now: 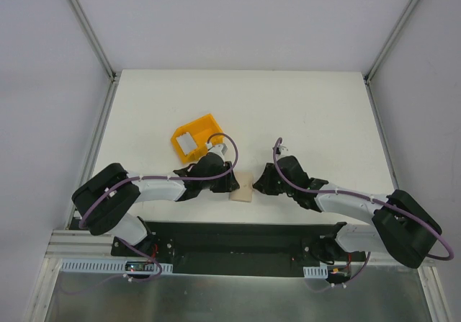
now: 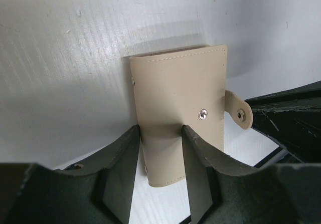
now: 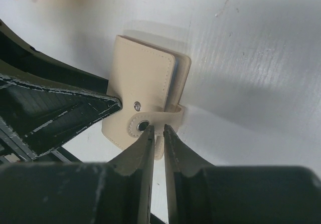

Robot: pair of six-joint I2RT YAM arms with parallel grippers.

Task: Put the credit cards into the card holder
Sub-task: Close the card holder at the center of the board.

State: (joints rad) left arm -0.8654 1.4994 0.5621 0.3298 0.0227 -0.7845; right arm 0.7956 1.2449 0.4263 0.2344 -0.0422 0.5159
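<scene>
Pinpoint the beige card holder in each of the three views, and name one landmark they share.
Top external: card holder low centre on the white table, between left claw and right claw.
Left wrist: card holder mid-frame, near end between the left claw fingers.
Right wrist: card holder left of centre, strap at the right claw.
Shared landmark: the white table; the snap stud shows only in the wrist views.

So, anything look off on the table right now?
Nothing spilled or damaged. Card holder lies folded, its snap strap undone and sticking out sideways. Yellow bin sits skewed to the table edges, a grey card inside it.
</scene>
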